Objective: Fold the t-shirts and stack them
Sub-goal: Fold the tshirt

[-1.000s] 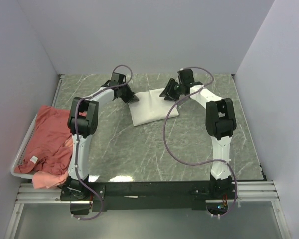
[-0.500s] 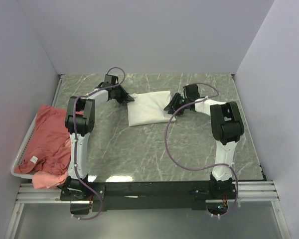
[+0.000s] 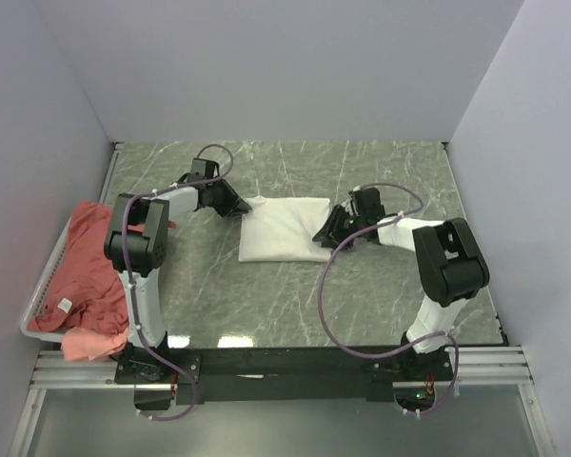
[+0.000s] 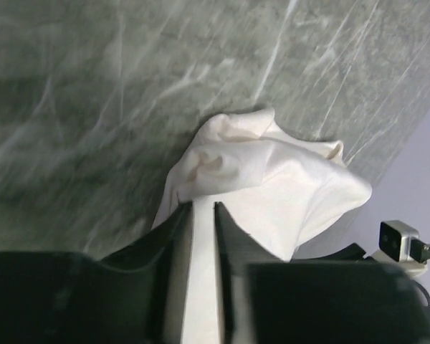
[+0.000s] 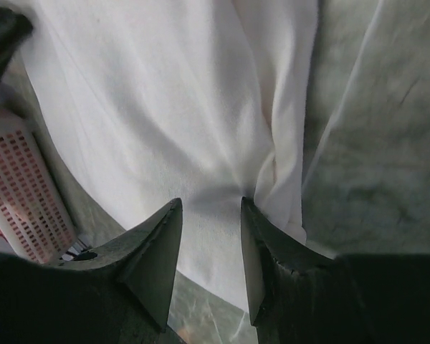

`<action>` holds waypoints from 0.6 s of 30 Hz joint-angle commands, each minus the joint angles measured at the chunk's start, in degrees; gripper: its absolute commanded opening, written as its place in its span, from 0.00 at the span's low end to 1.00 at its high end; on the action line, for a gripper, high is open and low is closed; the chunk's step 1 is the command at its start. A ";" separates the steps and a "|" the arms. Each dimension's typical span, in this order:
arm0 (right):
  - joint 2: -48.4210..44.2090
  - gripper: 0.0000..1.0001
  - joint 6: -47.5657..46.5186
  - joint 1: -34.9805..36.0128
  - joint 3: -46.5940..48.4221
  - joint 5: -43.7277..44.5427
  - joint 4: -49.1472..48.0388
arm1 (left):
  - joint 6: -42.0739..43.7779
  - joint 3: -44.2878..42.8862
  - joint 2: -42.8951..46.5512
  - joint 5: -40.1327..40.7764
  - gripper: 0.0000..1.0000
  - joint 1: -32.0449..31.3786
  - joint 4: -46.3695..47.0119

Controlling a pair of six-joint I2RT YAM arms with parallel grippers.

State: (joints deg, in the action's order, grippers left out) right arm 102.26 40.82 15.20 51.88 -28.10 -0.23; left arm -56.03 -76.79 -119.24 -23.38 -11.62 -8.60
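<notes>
A white t-shirt (image 3: 284, 228), folded into a rectangle, lies on the marble table in the middle; no print shows. My left gripper (image 3: 240, 209) is slightly open at its far left corner; in the left wrist view (image 4: 203, 206) white cloth (image 4: 272, 172) fills the narrow slot between the jaws. My right gripper (image 3: 325, 231) is part open at the shirt's right edge; in the right wrist view (image 5: 211, 204) the thick fold (image 5: 165, 93) sits between the fingers. Salmon-red t-shirts (image 3: 90, 267) lie heaped in the basket at the left.
A white wire basket (image 3: 40, 295) stands at the table's left edge, and also shows in the right wrist view (image 5: 21, 193). Grey walls close in the table on the left, back and right. The arm bases stand on a black rail (image 3: 285, 362) at the near edge.
Both grippers have moved toward the near side and lower, carrying the white t-shirt with them. It now lies flatter and squarer on the table.
</notes>
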 commanded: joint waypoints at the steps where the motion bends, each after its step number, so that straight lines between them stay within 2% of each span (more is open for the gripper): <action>1: -5.38 0.46 -0.57 1.15 -2.31 1.64 3.13 | 2.59 -0.02 7.78 4.03 0.27 -0.16 -2.02; 2: -6.36 0.46 -0.56 1.06 -1.96 2.08 3.74 | 3.38 -0.54 8.84 4.74 0.36 -0.33 -3.34; 3: -7.24 0.46 -0.56 1.06 -1.52 2.17 4.44 | 3.82 -0.90 9.81 6.05 0.39 -0.86 -4.40; 5: -9.79 0.46 -0.48 0.97 0.41 3.13 6.03 | 4.52 -1.43 12.62 7.11 0.43 -1.65 -6.24; 6: -10.41 0.46 -0.39 0.97 1.20 3.48 6.55 | 4.53 -0.91 13.76 7.20 0.42 -2.96 -6.08; 7: -10.59 0.46 -0.30 0.97 3.21 3.57 7.08 | 4.35 -0.29 15.51 7.47 0.39 -3.84 -6.08; 8: -10.33 0.45 -0.13 0.88 4.27 3.49 7.35 | 4.44 0.50 16.14 7.82 0.31 -4.72 -6.43; 10: -8.14 0.42 0.05 0.88 7.95 2.88 7.96 | 4.26 2.34 17.63 8.61 0.20 -7.80 -6.87; 11: -7.08 0.42 0.23 0.97 9.19 1.83 7.96 | 3.48 3.39 18.07 8.35 0.10 -8.85 -6.43; 13: -3.93 0.41 0.23 1.06 12.62 1.56 8.49 | 2.25 6.72 19.13 7.82 0.01 -11.58 -4.06; 18: 1.79 0.41 -0.21 0.88 19.82 0.77 9.02 | 0.83 7.89 16.94 7.82 0.01 -17.28 -2.12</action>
State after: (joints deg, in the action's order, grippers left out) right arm 100.86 41.06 16.36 67.09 -26.48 7.68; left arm -54.46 -68.99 -101.30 -16.21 -27.18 -12.29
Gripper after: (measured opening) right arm 0.413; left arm 0.014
